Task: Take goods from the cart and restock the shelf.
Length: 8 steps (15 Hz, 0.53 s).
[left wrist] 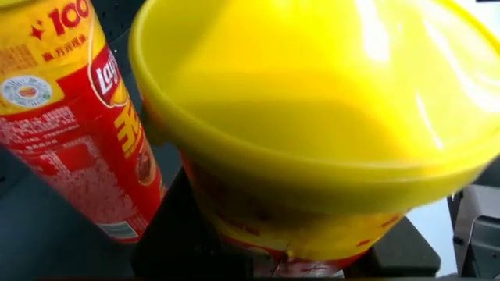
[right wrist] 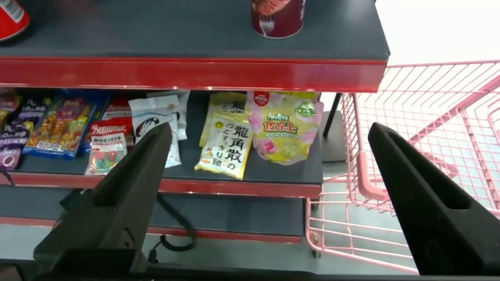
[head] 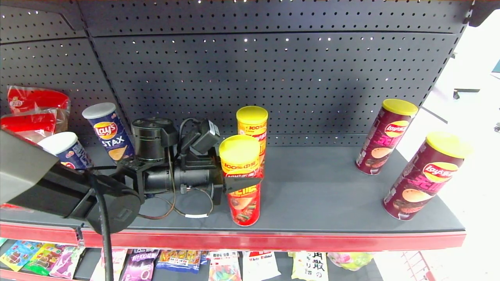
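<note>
One red can (head: 240,167) stands upright (yellow lid (head: 239,149) up), pinched by the left hand (head: 244,182).

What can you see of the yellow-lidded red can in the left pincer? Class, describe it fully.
The can is a tall cylinder with a red printed body and a yellow band under a glossy, plastic-looking yellow lid. It stands upright near the front of the grey shelf, just ahead of a matching can. Whether the two touch cannot be told. The left pincer is shut around its middle from the side.
</note>
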Available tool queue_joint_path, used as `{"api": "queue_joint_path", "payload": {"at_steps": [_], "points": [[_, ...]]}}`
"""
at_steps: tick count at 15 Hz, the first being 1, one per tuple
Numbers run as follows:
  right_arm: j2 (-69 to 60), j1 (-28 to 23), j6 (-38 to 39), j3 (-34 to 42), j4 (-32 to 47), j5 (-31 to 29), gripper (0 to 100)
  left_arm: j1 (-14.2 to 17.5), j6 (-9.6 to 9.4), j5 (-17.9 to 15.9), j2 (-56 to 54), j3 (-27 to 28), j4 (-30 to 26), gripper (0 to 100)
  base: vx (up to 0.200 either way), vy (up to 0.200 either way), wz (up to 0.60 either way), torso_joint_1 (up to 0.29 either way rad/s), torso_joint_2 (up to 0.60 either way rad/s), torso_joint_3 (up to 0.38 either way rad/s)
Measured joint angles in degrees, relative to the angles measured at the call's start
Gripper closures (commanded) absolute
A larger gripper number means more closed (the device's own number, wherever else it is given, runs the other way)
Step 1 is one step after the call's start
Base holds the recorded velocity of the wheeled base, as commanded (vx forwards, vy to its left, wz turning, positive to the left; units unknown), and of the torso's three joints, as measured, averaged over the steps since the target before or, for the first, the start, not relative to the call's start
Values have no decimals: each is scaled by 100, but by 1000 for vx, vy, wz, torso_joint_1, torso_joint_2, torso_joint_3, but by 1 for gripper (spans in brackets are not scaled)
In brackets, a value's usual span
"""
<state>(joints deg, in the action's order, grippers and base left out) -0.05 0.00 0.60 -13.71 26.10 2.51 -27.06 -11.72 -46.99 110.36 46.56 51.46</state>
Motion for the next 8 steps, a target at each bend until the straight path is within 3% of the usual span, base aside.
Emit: {"api": "queue_joint_path", "payload": {"at_steps": [8], "points": [[0,0,2,0,1,2,0,-96,15,-99,193,219,-15,100,0,0,0,0,0,0]]}}
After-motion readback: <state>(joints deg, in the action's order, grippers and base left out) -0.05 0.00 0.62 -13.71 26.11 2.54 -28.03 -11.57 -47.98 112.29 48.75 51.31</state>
